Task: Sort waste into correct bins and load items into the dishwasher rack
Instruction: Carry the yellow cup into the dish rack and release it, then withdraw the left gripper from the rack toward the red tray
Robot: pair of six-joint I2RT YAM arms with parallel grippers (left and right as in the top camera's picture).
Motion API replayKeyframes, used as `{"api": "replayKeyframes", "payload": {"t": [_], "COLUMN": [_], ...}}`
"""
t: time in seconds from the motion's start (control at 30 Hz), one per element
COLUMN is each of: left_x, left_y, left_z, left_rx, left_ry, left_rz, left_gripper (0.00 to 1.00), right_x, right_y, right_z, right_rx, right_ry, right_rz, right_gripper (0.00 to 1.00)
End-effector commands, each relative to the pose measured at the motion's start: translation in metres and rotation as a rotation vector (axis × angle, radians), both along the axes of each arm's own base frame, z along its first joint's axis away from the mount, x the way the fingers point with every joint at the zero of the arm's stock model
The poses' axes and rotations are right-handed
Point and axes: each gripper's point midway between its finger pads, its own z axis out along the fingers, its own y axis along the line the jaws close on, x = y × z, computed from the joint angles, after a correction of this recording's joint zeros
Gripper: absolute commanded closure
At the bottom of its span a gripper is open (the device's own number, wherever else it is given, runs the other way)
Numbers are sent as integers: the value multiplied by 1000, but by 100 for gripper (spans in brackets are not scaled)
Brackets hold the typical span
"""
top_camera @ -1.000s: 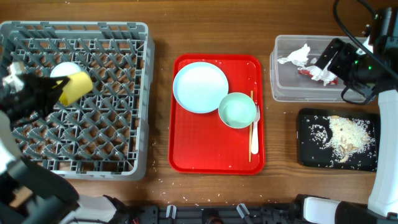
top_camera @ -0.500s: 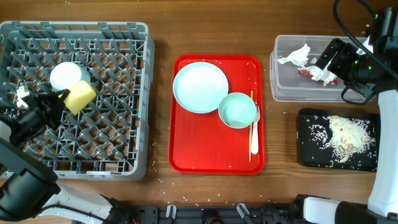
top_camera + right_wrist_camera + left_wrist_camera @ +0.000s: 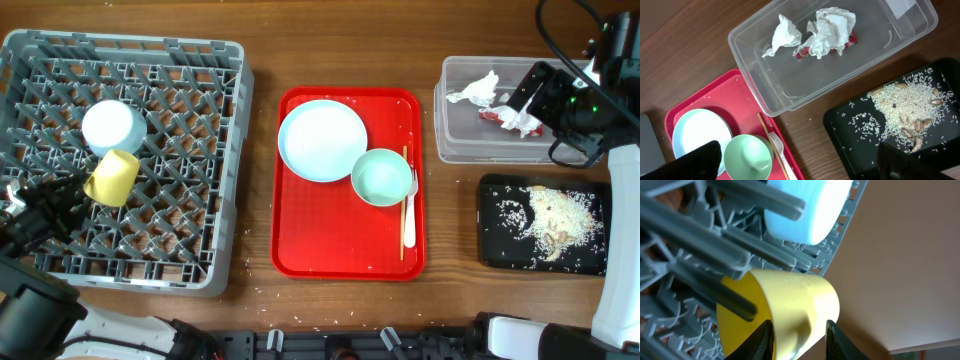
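Observation:
The grey dishwasher rack holds the small white bowl. My left gripper is letting go of the yellow cup, which lies tilted on the rack's pegs; the left wrist view shows the cup between my fingers. The blue plate, mint-green bowl, chopsticks and white fork lie on the red tray. My right gripper is open and empty above the clear tub, which holds tissues and the red wrapper.
The black tray with rice scraps sits in front of the tub at the right. Crumbs dot the wood near the table's front edge. Bare wood strips lie between rack, red tray and bins.
My left gripper has moved toward the front left of the rack with the yellow cup, away from the white bowl. The right arm has not moved.

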Motion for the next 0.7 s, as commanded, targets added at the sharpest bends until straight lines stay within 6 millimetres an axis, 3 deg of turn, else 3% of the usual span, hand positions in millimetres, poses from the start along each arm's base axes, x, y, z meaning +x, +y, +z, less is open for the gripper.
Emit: {"api": "replayKeyframes", "payload": {"t": [0.0,0.1,0.2,0.27,0.3,0.37,0.4,0.43,0.5,0.57,0.67], "left_x": [-4,-3,-3,-13,-28,-34,-33,-29,-22,2,35], "left_y": [0,6,22,41,53,55,53,49,38,7,-33], "left_z": [-5,6,37,38,35,43,50,60,71,84,70], "left_rx": [-41,-12,40,178,276,298,296,310,336,441,635], "left_ry": [46,31,20,160,290,328,317,287,247,167,210], "left_rz": [18,30,88,134,177,220,235,230,201,66,-117], "left_gripper": [69,71,71,68,67,67,72,93,96,96,96], "right_x": [2,2,2,2,2,2,2,2,2,2,2], "right_y": [-3,-3,-3,-3,-3,-3,-3,-3,-3,-3,-3], "right_z": [-1,-1,-1,-1,-1,-1,-1,-1,-1,-1,-1], "right_rx": [-17,-17,-17,-17,-17,-17,-17,-17,-17,-17,-17], "right_ry": [5,5,5,6,5,5,5,5,6,5,5], "right_rz": [9,9,9,9,9,9,9,9,9,9,9], "right_gripper": [0,0,0,0,0,0,0,0,0,0,0]}}
